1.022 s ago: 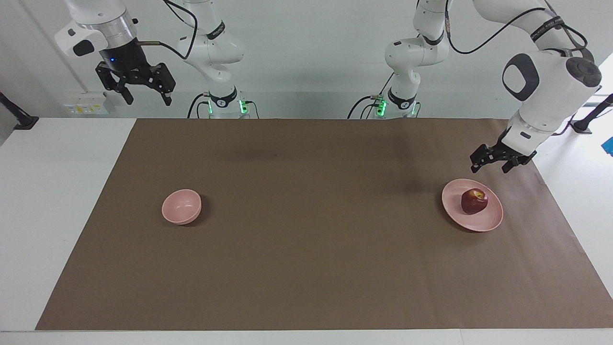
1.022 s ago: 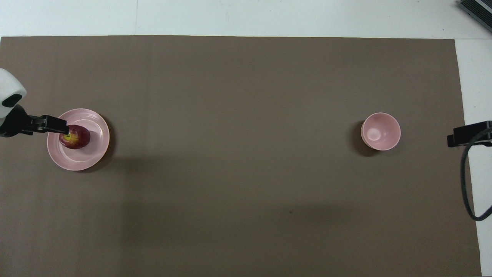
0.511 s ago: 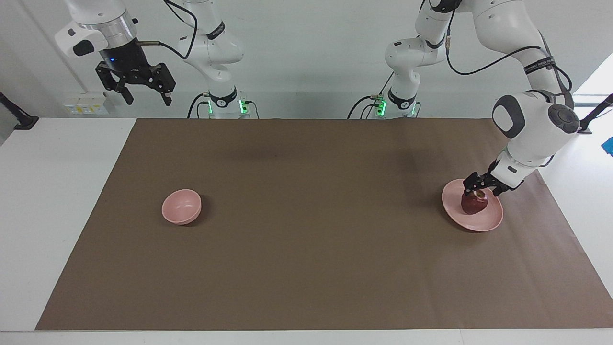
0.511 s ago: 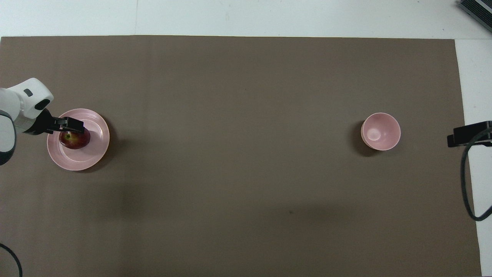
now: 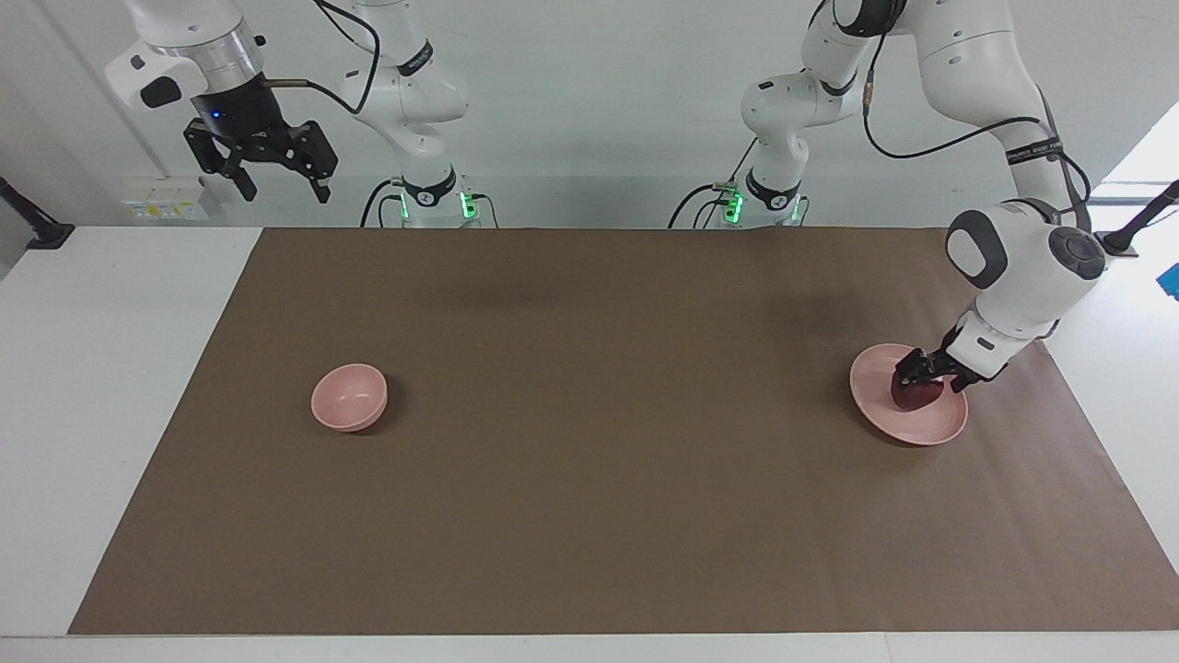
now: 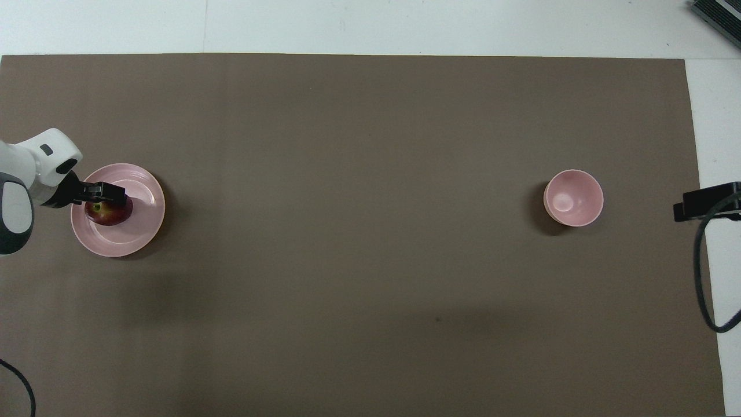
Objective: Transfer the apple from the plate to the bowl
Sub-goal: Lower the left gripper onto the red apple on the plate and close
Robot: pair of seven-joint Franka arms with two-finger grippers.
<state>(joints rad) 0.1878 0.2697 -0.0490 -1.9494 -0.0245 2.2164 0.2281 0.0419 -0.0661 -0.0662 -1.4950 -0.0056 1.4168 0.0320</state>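
Down comes the left end effector (image 5: 930,373), dropped from above the plate's rim a second ago to sit right over the apple (image 5: 916,393), its fingers spread wide and straddling the fruit, not yet clamped on it. That apple sits on the pink plate (image 5: 907,428) toward the left arm's end of the counter (image 5: 589,516), and in the overhead view the black fingers cover its top, with only the red flank showing. Well apart from all this, at the right arm's end of the brown mat, the little pink bowl (image 5: 349,397) stands with nothing in it. High up by its own base, the right end effector (image 5: 262,166) waits, fingers released, nowhere near the action. Now the danger, as I judge it: a round, smooth apple can squirt out sideways if the fingers close off-centre, and it could roll off the low rim onto the mat. Come in too low and the fingertips may press on the plate and tip or skid it. Then there's a long carry to the bowl, and a weak pinch could lose the fruit halfway; the bowl is narrow too, so a sloppy drop may miss or knock it. Against the earlier frame, only that left arm has changed; apple, plate, bowl and right arm look just as they were.
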